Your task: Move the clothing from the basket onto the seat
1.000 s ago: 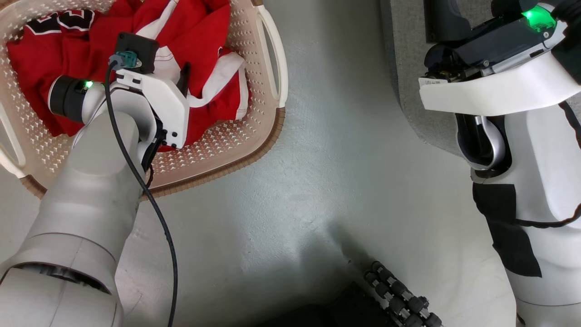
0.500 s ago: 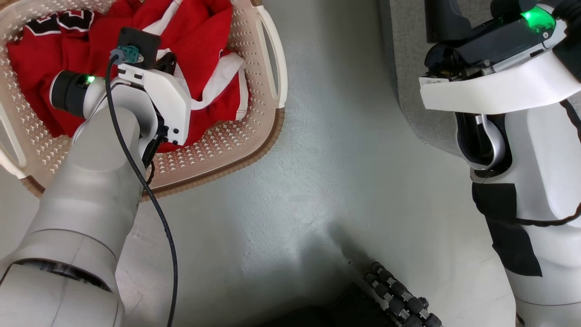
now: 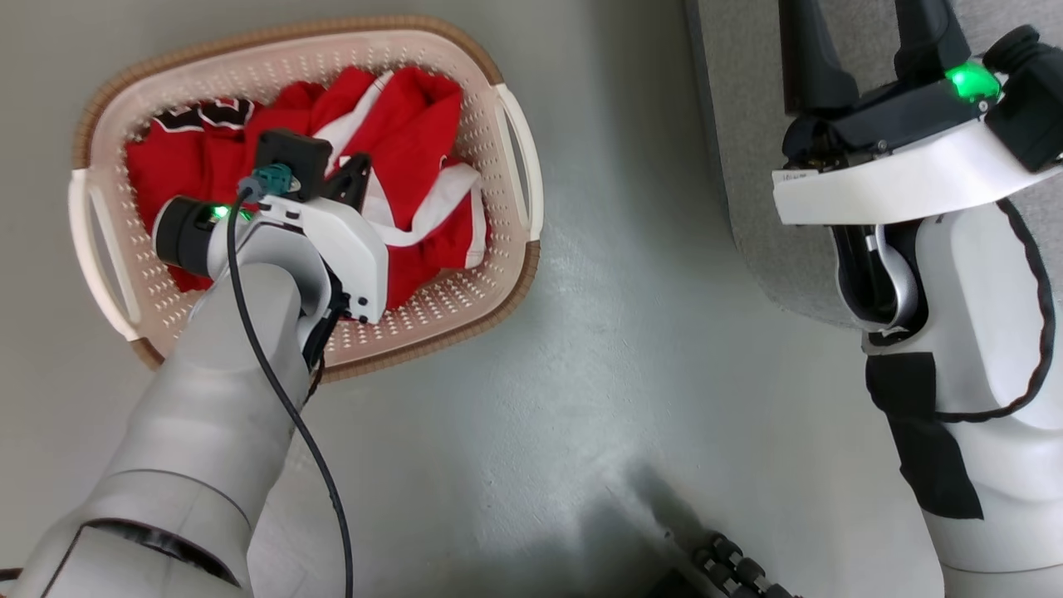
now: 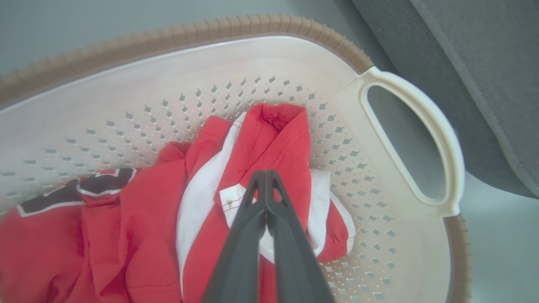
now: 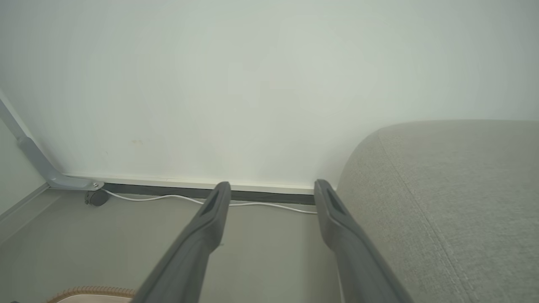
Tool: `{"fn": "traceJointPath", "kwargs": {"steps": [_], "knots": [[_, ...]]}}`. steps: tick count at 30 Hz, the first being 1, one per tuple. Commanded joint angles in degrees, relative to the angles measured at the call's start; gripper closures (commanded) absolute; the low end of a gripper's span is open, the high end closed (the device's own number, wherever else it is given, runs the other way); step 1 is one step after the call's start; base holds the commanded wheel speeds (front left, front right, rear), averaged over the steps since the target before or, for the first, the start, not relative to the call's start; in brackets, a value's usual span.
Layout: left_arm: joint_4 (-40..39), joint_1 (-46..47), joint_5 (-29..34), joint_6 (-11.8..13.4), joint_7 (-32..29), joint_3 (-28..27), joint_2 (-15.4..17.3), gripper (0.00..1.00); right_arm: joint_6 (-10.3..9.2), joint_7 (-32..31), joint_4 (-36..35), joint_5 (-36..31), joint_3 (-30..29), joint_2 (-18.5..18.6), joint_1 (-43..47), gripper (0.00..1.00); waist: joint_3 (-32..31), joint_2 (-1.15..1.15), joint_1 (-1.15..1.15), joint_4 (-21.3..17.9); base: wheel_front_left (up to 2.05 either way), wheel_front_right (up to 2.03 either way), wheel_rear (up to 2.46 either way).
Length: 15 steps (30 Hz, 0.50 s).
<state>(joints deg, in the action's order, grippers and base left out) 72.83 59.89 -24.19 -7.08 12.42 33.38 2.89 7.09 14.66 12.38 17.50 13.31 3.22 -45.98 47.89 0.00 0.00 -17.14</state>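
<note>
Left wrist view: left claw shut above clothing; head: basket outline.

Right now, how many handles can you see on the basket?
2. One white handle is on the left side of the basket, away from the seat; the other handle is on its right side, facing the seat. Neither is hidden by the clothing.

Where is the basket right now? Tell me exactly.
The basket sits upper left in the head view, on the floor, to the left of the seat, with the left claw shut above the clothing inside it.
</note>
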Motion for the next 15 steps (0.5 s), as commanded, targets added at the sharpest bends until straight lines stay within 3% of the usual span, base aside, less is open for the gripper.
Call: {"fn": "traceJointPath", "kwargs": {"steps": [1, 7, 14, 15], "knots": [[-1.6, -2.0, -0.8, -0.4, 1.0, -0.1, 0.6, 1.0, 0.4, 0.3, -0.6, -0.5, 0.1, -0.3, 3.1, 0.0, -2.5, 0.0, 0.0, 1.0, 0.0, 0.0, 0.0], [-6.5, -4.9, -3.6, -0.4, 2.5, -0.2, 0.5, 1.0, 0.4, 0.3, 1.8, -1.6, -1.0, 0.1, 5.8, 0.0, -7.6, 0.0, 0.0, 3.1, 0.0, 0.0, 0.0], [-21.7, -12.7, -1.8, 0.7, 2.6, -6.6, 2.6, 1.0, 0.4, 0.3, 4.1, -2.4, -2.2, 1.2, 9.3, 0.0, -14.2, 0.0, 0.0, 5.8, 0.0, 0.0, 0.0], [-23.7, -14.2, -1.0, 0.8, 2.6, -7.4, 2.8, 0.85, 0.4, 0.3, 4.4, -2.5, -2.3, 1.4, 9.8, 0.0, -15.2, 0.0, 0.0, 6.2, 0.0, 0.0, 0.0]]}}
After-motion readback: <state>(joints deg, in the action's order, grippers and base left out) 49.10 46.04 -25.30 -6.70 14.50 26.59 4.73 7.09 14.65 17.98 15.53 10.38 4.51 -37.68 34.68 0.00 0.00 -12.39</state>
